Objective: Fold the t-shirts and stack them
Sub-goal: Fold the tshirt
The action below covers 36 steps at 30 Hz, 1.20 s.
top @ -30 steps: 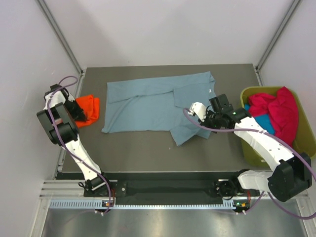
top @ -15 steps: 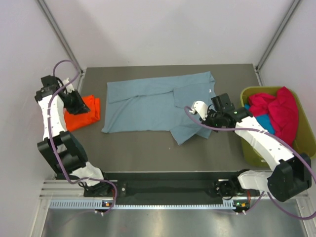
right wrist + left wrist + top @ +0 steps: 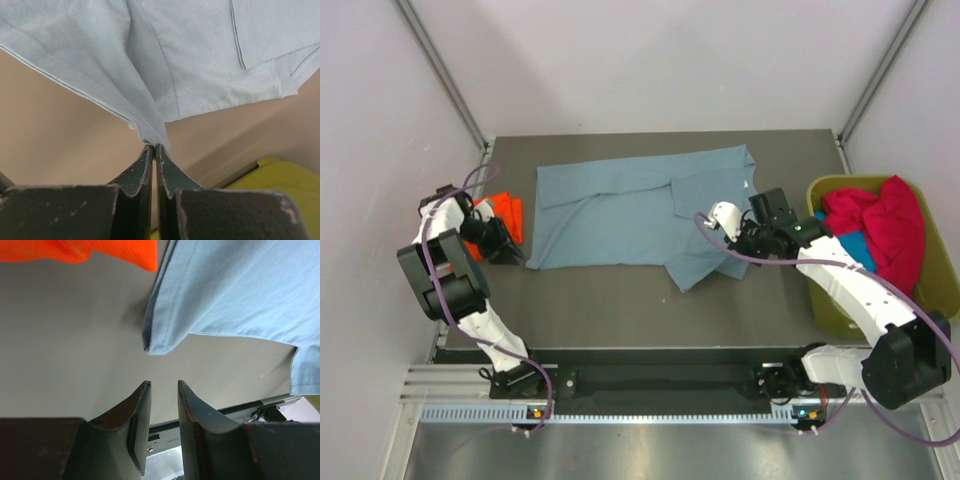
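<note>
The grey-blue t-shirt [image 3: 620, 205] lies spread over the middle of the table [image 3: 620, 300], partly folded, with its near right part bunched. The right gripper [image 3: 732, 247] has its jaws clamped on a fold at that shirt's right edge; the wrist view shows cloth pinched between the fingertips [image 3: 146, 156]. The orange-red t-shirt [image 3: 505, 212] sits folded at the table's left edge, just left of the grey-blue one. The left gripper [image 3: 508, 252] is low by the grey-blue shirt's near left corner, its jaws slightly apart and holding nothing. At the right, the crimson-pink t-shirt [image 3: 882, 225] and the teal t-shirt [image 3: 860, 246] are heaped in the olive-green bin [image 3: 845, 181].
</note>
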{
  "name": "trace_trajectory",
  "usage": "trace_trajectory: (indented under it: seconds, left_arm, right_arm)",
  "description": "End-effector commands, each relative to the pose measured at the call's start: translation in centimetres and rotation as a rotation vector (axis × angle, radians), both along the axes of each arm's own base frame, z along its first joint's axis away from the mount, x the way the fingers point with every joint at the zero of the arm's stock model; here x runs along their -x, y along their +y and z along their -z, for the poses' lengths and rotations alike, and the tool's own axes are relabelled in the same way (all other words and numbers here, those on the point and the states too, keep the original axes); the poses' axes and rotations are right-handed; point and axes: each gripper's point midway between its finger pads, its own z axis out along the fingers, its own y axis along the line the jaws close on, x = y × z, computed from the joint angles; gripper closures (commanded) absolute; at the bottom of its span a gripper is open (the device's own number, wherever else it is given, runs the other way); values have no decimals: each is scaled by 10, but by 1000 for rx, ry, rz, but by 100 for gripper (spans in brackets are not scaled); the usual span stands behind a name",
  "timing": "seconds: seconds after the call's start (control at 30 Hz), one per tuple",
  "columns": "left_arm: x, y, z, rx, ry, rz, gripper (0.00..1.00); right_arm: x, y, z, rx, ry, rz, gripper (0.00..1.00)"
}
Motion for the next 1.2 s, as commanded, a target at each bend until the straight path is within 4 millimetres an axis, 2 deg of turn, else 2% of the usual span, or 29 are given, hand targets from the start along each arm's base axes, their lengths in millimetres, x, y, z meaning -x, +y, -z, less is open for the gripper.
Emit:
trace_trajectory:
  seconds: [0.0, 0.43, 0.63, 0.8, 0.93, 1.17]
  left_arm:
    - [-11, 0, -1, 20, -24, 4, 67]
    - [-29, -5, 20, 0, 24, 63, 65]
    - [-28, -2, 19, -29, 42, 74, 65]
    - [-17, 3, 15, -84, 58, 64, 65]
    - [-11, -1, 26, -70, 83, 54, 65]
    - [-24, -5, 34, -58, 90, 81, 65]
  right_arm:
    - [-8, 1, -17, -48, -65, 17, 100]
    - [-13, -4, -18, -50, -74, 40, 100]
    - [-15, -6, -18, -50, -75, 47, 100]
    - [-17, -9, -18, -49, -78, 59, 100]
    - [-17, -9, -17, -52, -75, 61, 100]
    - [-19, -10, -18, -48, -74, 63, 100]
